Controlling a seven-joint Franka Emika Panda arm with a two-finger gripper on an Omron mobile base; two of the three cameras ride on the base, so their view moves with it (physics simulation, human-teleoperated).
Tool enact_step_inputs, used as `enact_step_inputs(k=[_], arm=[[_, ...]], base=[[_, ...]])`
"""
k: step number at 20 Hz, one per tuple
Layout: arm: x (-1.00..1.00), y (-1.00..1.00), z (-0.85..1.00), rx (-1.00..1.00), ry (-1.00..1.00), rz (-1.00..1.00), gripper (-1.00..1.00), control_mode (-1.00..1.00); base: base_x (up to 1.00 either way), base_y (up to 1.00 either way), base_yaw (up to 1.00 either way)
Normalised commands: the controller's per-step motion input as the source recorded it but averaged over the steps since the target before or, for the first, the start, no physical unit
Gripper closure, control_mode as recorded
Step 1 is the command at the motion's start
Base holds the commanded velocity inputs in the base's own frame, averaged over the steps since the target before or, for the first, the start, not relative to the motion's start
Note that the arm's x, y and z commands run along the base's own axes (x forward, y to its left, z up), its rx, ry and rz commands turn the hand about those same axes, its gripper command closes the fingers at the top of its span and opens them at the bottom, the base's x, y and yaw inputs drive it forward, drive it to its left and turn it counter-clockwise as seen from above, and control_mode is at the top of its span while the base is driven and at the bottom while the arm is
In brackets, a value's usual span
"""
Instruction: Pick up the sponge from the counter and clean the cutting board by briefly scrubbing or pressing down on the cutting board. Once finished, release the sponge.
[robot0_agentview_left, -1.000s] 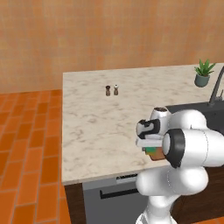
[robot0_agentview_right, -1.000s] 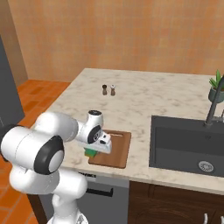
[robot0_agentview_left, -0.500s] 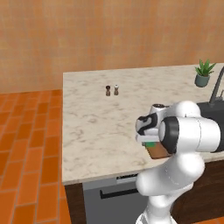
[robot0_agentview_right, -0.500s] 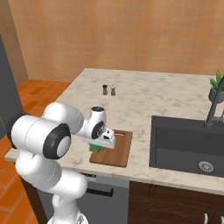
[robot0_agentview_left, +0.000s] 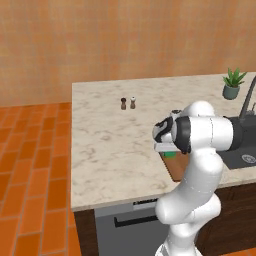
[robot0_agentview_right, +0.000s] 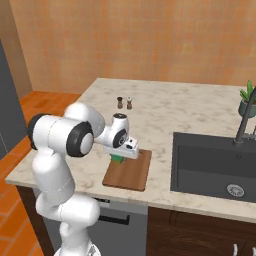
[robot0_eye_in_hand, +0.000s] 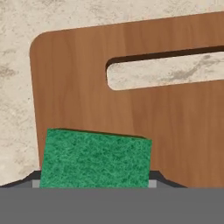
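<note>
The hand (robot0_agentview_right: 121, 156) grips 1 sponge (robot0_eye_in_hand: 95, 158), a coarse green rectangular block, pressed between its fingers over the far-left part of the cutting board (robot0_eye_in_hand: 78, 92). That 1 board is smooth brown wood with rounded corners and 1 narrow slot handle near its far short end. It lies flat on the beige, veined marble tabletop (robot0_agentview_left: 107, 145). Farther back stand 2 small shakers (robot0_agentview_left: 128, 103), then 1 potted plant (robot0_agentview_left: 232, 84).

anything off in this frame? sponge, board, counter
Nothing stands out. The sponge sits at the gripper, over the slot end of the cutting board, slightly skewed to its edges. The board lies flat on the counter; no spill or damage.
</note>
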Motion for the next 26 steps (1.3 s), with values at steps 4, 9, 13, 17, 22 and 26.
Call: enact_step_inputs(k=[4, 9, 13, 17, 22, 26], arm=[[0.08, -0.44, 0.0, -0.01, 0.0, 0.0, 1.0, -1.0], [-0.38, -0.36, -0.17, -0.03, 0.0, 0.05, 1.0, -1.0], [-0.88, 0.02, -0.48, -0.1, 0.0, 0.17, 1.0, -1.0], [-1.0, 0.01, -0.35, -0.07, -0.05, 0.18, 1.0, -1.0], [-1.0, -0.13, -0.02, 0.01, -0.14, 0.1, 1.0, -1.0], [-0.89, -0.25, -0.05, 0.02, -0.12, 0.1, 1.0, -1.0]], base=[[0.0, 0.0, 0.0], [0.0, 0.0, 0.0], [0.0, 0.0, 0.0], [0.0, 0.0, 0.0], [0.0, 0.0, 0.0], [0.0, 0.0, 0.0]])
